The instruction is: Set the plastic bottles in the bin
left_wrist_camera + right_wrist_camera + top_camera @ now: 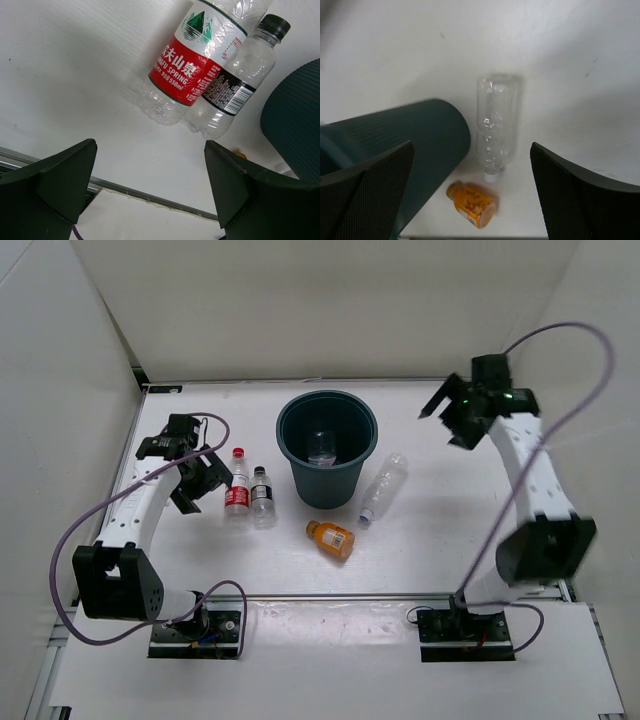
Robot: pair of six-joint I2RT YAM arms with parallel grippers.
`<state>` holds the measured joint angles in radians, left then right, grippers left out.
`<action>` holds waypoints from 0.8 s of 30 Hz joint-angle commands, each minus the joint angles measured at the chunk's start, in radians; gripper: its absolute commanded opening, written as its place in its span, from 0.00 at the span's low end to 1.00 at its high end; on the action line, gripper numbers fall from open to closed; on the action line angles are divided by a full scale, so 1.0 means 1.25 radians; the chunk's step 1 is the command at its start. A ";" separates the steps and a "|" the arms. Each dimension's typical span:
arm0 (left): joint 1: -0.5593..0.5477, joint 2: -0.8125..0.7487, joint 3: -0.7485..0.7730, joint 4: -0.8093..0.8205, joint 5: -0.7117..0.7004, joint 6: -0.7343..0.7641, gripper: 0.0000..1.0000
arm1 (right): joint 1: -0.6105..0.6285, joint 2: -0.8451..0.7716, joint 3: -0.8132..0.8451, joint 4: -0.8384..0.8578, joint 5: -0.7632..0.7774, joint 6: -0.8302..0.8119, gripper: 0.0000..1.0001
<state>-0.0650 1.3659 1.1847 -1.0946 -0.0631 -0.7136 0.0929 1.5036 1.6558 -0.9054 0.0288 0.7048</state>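
At the table's centre, the bin (327, 445) holds one clear bottle (322, 448). At its eight o'clock, the red-label bottle (238, 483) and black-capped bottle (262, 497) sit side by side. The orange bottle (331, 539) lies at six o'clock and the plain clear bottle (383, 487) at four o'clock.

The left gripper (200, 482) is spread and empty, just beside the pair. The right gripper (447, 420) is spread and empty, raised at the bin's two o'clock.

Assessment: the bottles look light, thin-walled and smooth, so they may roll or crumple. Grasp across the mid-body with a moderate squeeze.
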 commanded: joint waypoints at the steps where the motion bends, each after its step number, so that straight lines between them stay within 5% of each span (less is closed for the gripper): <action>1: -0.004 -0.003 0.027 0.008 0.003 0.010 1.00 | -0.001 0.178 -0.075 0.029 -0.227 0.003 1.00; 16: -0.004 0.056 0.059 -0.007 0.064 0.027 1.00 | 0.045 0.473 -0.030 0.010 -0.210 -0.023 1.00; 24: -0.004 0.056 0.034 -0.007 0.064 0.035 1.00 | 0.045 0.476 -0.078 0.003 -0.192 -0.047 0.70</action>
<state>-0.0677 1.4513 1.2293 -1.0988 0.0048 -0.6823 0.1501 2.1208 1.5608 -0.8902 -0.2268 0.6708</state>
